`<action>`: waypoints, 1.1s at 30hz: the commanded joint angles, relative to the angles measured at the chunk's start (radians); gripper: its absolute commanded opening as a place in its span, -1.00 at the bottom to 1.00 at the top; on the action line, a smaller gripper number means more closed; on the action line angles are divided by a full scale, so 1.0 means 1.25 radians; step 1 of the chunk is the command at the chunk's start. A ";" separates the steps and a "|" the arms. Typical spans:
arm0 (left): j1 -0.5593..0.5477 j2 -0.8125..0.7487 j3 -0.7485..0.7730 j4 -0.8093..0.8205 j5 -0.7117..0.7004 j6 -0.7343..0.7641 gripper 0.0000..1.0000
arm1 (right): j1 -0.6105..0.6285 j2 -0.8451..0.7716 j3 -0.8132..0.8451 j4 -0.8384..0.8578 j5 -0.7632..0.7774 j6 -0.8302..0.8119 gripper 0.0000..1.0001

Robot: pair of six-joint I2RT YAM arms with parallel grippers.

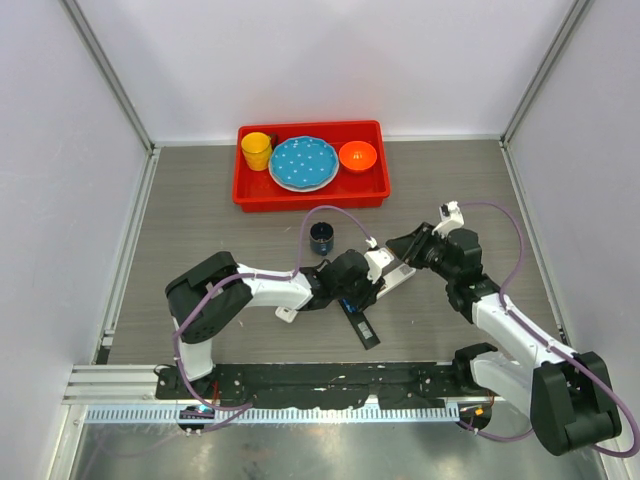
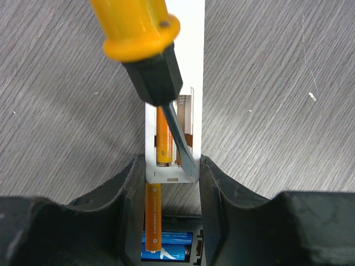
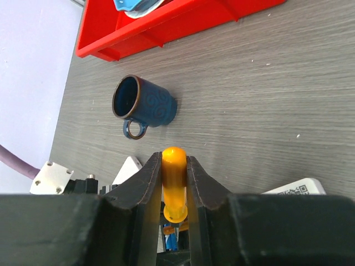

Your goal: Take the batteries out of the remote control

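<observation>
My left gripper (image 2: 172,173) is shut on a white remote (image 2: 188,55), clamping the end of its open battery bay. An orange battery (image 2: 164,138) sits in that bay. My right gripper (image 3: 175,166) is shut on the orange-handled screwdriver (image 3: 175,180). Its blade (image 2: 184,145) reaches into the bay beside the battery. A loose orange battery (image 2: 153,213) lies just below the white remote, over a black remote (image 1: 362,322) that holds two blue batteries (image 2: 169,245). In the top view both grippers meet at the table's middle, the left gripper (image 1: 352,275) beside the right gripper (image 1: 412,245).
A dark blue mug (image 1: 322,237) stands just behind the grippers and also shows in the right wrist view (image 3: 145,105). A red tray (image 1: 310,200) at the back holds a yellow cup (image 1: 257,150), a blue plate (image 1: 303,163) and an orange bowl (image 1: 357,155).
</observation>
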 commanded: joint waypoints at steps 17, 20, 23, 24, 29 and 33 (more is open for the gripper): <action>-0.002 -0.050 -0.034 -0.082 -0.021 0.011 -0.66 | -0.006 0.033 0.042 0.029 0.064 -0.100 -0.98; -0.002 -0.058 -0.039 -0.079 -0.021 0.012 0.10 | -0.007 0.018 0.042 0.027 0.064 -0.100 -0.98; -0.002 -0.060 -0.040 -0.071 -0.021 0.008 0.25 | -0.007 0.010 0.042 0.029 0.057 -0.101 -0.98; -0.002 -0.059 -0.040 -0.069 -0.021 0.008 0.28 | -0.007 0.010 0.043 0.029 0.055 -0.098 -0.98; -0.002 -0.047 -0.040 -0.054 -0.021 0.002 0.32 | -0.009 0.018 0.044 0.031 0.048 -0.095 -0.98; -0.002 -0.032 -0.039 -0.042 -0.021 0.001 0.29 | -0.009 0.015 0.044 0.031 0.049 -0.094 -0.98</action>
